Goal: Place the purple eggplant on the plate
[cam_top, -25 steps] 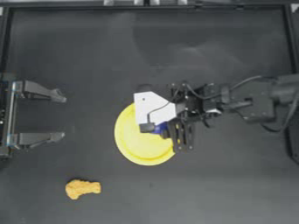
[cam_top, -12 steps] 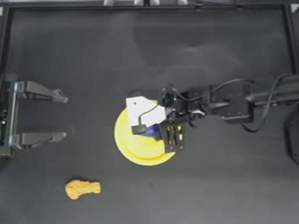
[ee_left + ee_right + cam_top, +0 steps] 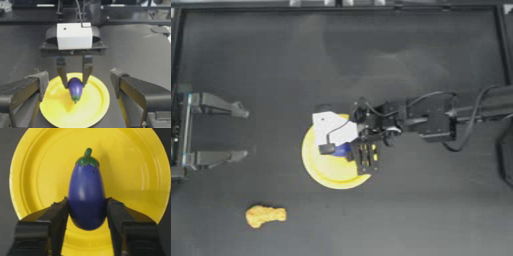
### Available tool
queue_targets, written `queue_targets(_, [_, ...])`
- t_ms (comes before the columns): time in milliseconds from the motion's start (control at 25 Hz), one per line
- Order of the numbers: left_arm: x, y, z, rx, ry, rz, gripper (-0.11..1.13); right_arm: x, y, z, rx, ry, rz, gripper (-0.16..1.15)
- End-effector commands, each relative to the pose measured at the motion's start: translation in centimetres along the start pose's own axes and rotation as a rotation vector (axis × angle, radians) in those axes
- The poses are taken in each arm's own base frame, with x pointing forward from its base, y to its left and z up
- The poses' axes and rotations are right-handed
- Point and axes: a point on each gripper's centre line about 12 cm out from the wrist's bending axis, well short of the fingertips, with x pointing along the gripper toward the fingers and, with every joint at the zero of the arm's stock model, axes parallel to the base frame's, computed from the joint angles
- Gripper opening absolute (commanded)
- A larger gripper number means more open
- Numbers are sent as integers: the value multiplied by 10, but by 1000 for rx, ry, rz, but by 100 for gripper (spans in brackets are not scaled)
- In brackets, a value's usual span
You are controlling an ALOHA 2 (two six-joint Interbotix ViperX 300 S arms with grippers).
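Note:
The purple eggplant (image 3: pixel 87 195) is a glossy blue-purple oval with a green stem tip. My right gripper (image 3: pixel 87 215) is shut on its thick end. In the top view the right gripper (image 3: pixel 345 151) reaches in from the right and holds the eggplant (image 3: pixel 342 149) over the yellow plate (image 3: pixel 328 175). The left wrist view shows the eggplant (image 3: pixel 75 88) hanging stem-down between the right gripper's fingers (image 3: pixel 61 72), close above the plate (image 3: pixel 87 112). I cannot tell whether it touches the plate. My left gripper (image 3: pixel 238 132) stays parked at the left edge, open and holding nothing.
A lumpy orange-tan nugget (image 3: pixel 265 215) lies on the dark table at the front left, well apart from the plate. The right arm and its cables (image 3: pixel 451 117) stretch across the right half of the table. A raised frame (image 3: pixel 338 6) borders the table's far side.
My right gripper has carried the eggplant leftward, further over the plate's middle. The left arm and the nugget have not moved.

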Motion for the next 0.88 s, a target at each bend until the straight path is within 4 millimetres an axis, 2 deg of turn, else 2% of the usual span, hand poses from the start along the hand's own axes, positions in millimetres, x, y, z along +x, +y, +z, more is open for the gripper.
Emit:
queue_targets(40, [3,1,1,-8,2,4,103,-13,-5,13,13,-52,-8,106])
queue_targets(200, [3,1,-1,-18,5,5,103,-16,-5,17,13,-64,-11,98])
queue_targets(360, [3,1,-1,-17,5,6,103,-29,-6,19,13,-90,-19,98])
queue_targets(680, [3,1,1,-15,0,5,103,-81,-7,23,16,-229,-46,98])
queue_targets(880, [3,1,2,-17,-3,6,103,-111,-5,14,30,-366,-65,98])
